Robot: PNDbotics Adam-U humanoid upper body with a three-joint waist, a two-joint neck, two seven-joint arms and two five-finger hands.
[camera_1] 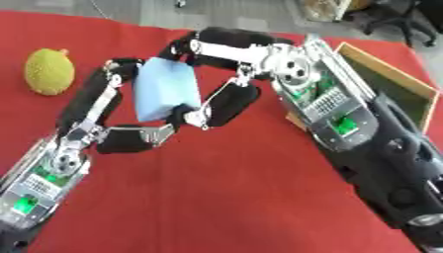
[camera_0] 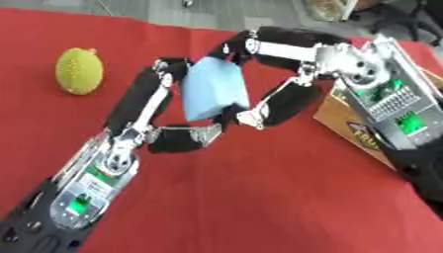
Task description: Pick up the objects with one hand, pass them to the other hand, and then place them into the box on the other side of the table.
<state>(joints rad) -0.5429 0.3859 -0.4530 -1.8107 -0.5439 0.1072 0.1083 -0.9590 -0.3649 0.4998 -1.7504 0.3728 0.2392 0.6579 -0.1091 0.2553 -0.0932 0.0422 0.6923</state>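
A light blue block (camera_0: pixel 214 88) hangs above the red table (camera_0: pixel 259 197) near the middle. My left hand (camera_0: pixel 147 126) comes up from the lower left, its fingers and thumb curled round the block's left and lower sides. My right hand (camera_0: pixel 286 74) reaches in from the right, fingers over the block's top and thumb at its lower right edge, so both hands hold it. A cardboard box (camera_1: pixel 389 81) with a wooden rim stands at the right, partly hidden behind my right forearm. A bumpy yellow-green fruit (camera_0: pixel 79 70) lies at the far left.
The red cloth ends at a grey floor along the far edge. Chair legs and other items stand beyond the table at the top right (camera_1: pixel 398 20).
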